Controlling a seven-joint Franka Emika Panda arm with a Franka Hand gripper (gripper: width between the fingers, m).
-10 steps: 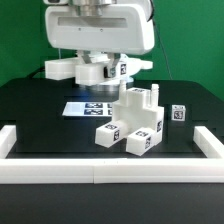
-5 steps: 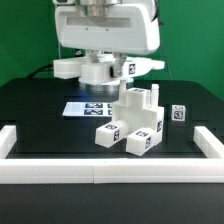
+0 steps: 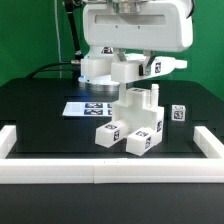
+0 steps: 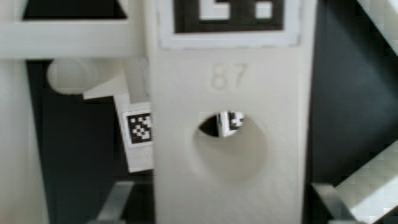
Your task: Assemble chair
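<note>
Your two-finger gripper (image 4: 228, 203) is clamped on a flat matte white plastic panel (image 3: 150, 67) bearing a black-and-white square tag; the panel hangs clear of the table, above the other parts and a little farther off. In the wrist view the grey fingers (image 4: 121, 203) sit at either edge of the panel; a round hole (image 4: 222, 123) shows in its face, with a stamped number above it. Mid-table, the partly joined white blocky plastic chair assembly (image 3: 133, 122) stands on the black table top (image 3: 40, 115), tags on its near faces. A small white tagged cube (image 3: 179, 113) sits apart on the table, near the assembly on the exterior view's right. The thin flat white marker board (image 3: 80, 107) lies behind the assembly, toward the exterior view's left. A long white border rail (image 3: 100, 172) runs along the near edge.
</note>
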